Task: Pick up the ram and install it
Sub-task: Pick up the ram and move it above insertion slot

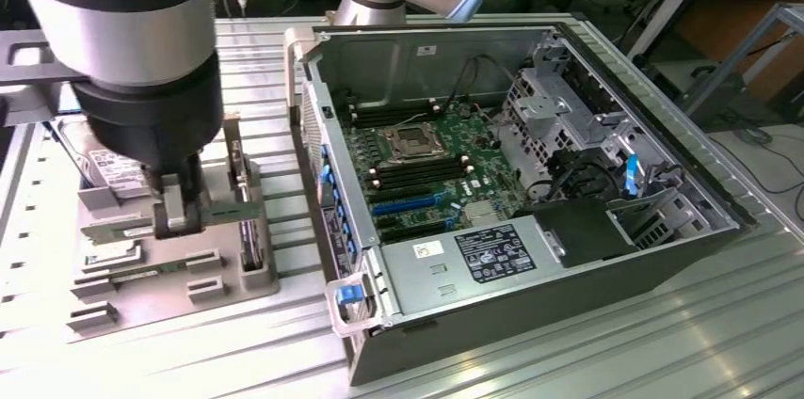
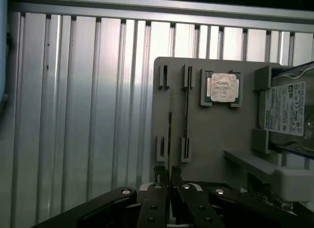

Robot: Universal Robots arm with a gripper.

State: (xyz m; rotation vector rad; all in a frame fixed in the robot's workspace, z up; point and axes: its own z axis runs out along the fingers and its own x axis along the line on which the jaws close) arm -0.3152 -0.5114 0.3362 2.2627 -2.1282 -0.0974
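Hand: your hand (image 2: 168, 174) is down over the tray (image 2: 211, 135) at the exterior view's left, hanging from the thick arm (image 1: 120, 32).
Grip: the two fingers (image 2: 153, 206) stand close together, clamped on the thin top edge of the ram (image 2: 170, 135), one on each side of it.
Ram: you see it edge-on in the wrist view, a slim line running straight out from between the fingertips along the tray. It runs just beside its pair of slotted posts rather than through them. It is already lifted clear.
Second ram: a second ram (image 2: 186, 113) stands on edge in the neighbouring posts, parallel to the one you hold and just beside it, untouched.
Other parts on the tray: a square CPU (image 2: 222, 87) lies flat in its pocket beyond the second ram. A hard drive (image 2: 289, 108) with a white label sits at the far side of the tray.
Table: the tray rests on a ribbed metal table (image 2: 88, 115).
Case: an open case (image 1: 566, 314) lies on the same table at the exterior view's right, near the tray but not touching it.
Inside the case: the motherboard (image 1: 434, 183) faces up, with its socket (image 1: 410, 142) near the middle and long dark slots (image 1: 405, 173) next to it. A labelled power supply (image 1: 496, 250) sits at the near end.
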